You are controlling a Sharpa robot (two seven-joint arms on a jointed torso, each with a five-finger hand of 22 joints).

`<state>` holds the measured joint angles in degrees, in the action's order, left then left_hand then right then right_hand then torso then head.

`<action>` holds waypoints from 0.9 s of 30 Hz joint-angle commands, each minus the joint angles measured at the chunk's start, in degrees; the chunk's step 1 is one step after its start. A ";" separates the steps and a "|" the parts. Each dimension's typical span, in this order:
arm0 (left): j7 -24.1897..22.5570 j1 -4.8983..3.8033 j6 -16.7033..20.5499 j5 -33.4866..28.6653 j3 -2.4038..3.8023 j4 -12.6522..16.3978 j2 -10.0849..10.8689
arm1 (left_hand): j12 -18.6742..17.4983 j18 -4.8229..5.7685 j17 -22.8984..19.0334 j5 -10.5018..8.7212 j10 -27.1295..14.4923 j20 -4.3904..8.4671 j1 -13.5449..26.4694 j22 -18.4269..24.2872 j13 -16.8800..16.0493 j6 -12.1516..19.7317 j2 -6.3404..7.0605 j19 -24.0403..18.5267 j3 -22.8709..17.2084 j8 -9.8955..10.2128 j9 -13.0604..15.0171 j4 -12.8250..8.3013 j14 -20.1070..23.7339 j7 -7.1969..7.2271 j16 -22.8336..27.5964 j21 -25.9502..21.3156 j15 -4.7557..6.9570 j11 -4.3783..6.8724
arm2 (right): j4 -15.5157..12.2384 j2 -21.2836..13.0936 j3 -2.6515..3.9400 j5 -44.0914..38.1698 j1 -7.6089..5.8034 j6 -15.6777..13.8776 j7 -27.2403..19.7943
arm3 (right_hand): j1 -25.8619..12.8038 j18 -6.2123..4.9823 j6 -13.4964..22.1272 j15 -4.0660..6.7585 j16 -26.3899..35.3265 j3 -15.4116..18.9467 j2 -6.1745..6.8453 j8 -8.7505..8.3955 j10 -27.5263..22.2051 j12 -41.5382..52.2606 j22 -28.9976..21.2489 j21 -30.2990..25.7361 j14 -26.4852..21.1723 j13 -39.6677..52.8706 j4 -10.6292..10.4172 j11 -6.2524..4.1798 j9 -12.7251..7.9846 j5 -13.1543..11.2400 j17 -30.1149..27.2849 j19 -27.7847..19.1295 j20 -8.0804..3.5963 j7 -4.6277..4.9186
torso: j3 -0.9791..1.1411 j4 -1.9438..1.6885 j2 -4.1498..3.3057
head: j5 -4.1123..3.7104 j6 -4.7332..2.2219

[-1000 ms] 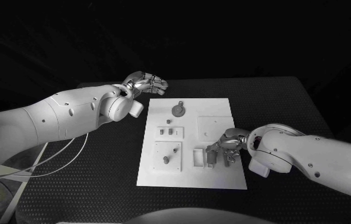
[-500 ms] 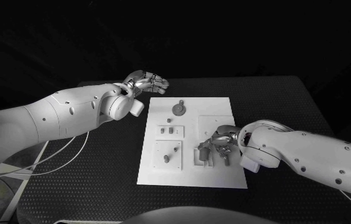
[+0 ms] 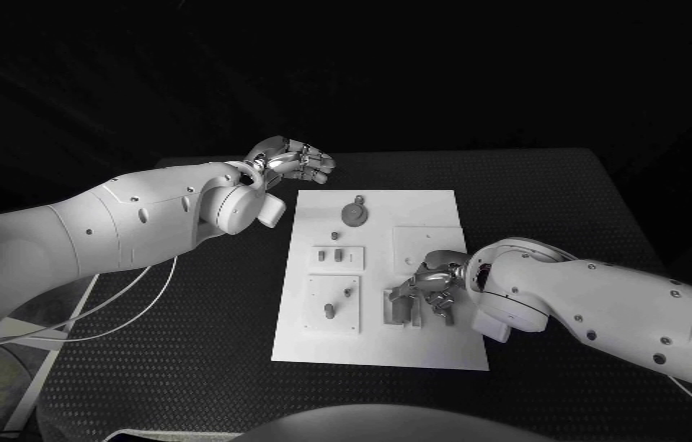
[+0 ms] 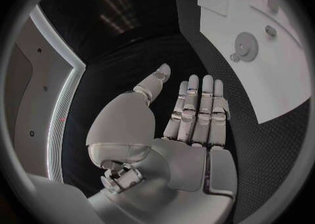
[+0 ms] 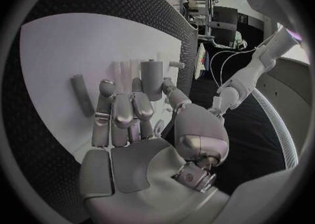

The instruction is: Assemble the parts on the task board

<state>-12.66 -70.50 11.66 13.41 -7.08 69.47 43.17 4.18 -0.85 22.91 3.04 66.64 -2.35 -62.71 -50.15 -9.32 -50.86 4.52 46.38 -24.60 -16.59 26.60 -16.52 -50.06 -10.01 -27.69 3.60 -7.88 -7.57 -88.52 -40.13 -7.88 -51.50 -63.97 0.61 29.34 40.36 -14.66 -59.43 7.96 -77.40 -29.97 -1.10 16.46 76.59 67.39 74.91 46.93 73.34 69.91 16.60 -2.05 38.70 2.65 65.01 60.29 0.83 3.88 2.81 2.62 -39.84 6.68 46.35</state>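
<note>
From the head camera the right hand (image 3: pixel 433 287) hangs low over the near right part of the white board (image 3: pixel 433 347), covering whatever it carries; the right wrist camera shows a short grey cylinder (image 5: pixel 151 78) pinched upright between thumb and fingers (image 5: pixel 141 106), just above the board. That same view shows a loose grey bar (image 5: pixel 81 95) lying flat on the board beside the fingers. Further back on the board sit a round disc part (image 3: pixel 353 213) and a small block holding two pegs (image 3: pixel 336 257). The left hand (image 3: pixel 293 163) hovers off the board's far left corner above the black table (image 3: pixel 562 192), its fingers straight, side by side, holding nothing.
</note>
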 commanded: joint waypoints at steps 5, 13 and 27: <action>-0.27 -0.06 -0.52 -0.26 0.04 0.18 0.01 | -0.20 0.43 0.12 -0.06 -0.45 -0.04 0.47 0.10 0.09 0.33 -0.05 -0.55 0.21 -0.27 -0.06 0.01 0.17 0.07 0.26 0.21 -0.27 -0.15 | -0.22 0.59 -0.21 0.15 0.03 1.84 0.46 | -0.22 -0.34 -0.41 0.23 -0.39 -0.38 0.62 -0.25 -0.10 -0.27 1.07 0.22 -0.21 -0.05 -0.16 -0.32 -0.02 0.14 -0.24 0.07 -0.05 0.16 | 0.03 -0.01 -0.01 | 0.21 0.13; -0.28 -0.06 -0.49 -0.25 0.04 0.19 0.05 | -0.20 0.43 0.15 -0.06 -0.47 -0.05 0.47 0.11 0.10 0.33 -0.06 -0.58 0.20 -0.27 -0.07 0.01 0.20 0.07 0.29 0.21 -0.28 -0.16 | 0.46 1.02 -0.30 -0.19 0.05 0.83 0.28 | -0.84 -0.34 -0.41 0.21 -0.49 -0.36 0.79 -0.40 -0.17 -0.43 1.03 0.21 -0.38 -0.09 -0.32 -0.29 -0.04 0.14 -0.54 0.07 -0.01 0.19 | 0.04 -0.03 0.00 | 0.28 0.11; -0.23 -0.06 -0.61 -0.25 0.04 0.23 0.13 | -0.19 0.43 0.20 -0.06 -0.48 -0.07 0.49 0.14 0.11 0.35 -0.07 -0.63 0.21 -0.27 -0.08 0.03 0.22 0.06 0.34 0.22 -0.30 -0.17 | 1.10 1.32 -0.36 -0.93 0.10 0.05 0.02 | -2.59 -0.34 -0.43 0.19 -0.68 -0.59 2.84 -0.78 -0.61 -1.42 0.91 0.11 -0.89 -0.67 -0.78 -0.26 -0.04 0.14 -1.54 0.11 -0.04 0.23 | 0.05 0.03 -0.02 | 0.54 0.20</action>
<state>-12.55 -70.51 11.65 13.41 -7.08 69.53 43.35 4.18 -0.85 23.03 3.04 66.44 -2.56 -62.71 -50.10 -9.27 -50.86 4.52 46.18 -24.60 -16.59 26.61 -16.52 -50.06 -10.01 -27.69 3.60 -7.88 -7.77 -87.43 -38.96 -8.20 -51.78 -63.93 0.68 29.64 37.79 -14.66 -59.73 8.16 -77.87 -30.53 1.46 15.97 76.37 66.28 74.91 46.93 72.91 69.28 16.04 -2.27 38.78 2.66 63.51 60.29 0.83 3.99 2.85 2.63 -39.85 7.20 46.54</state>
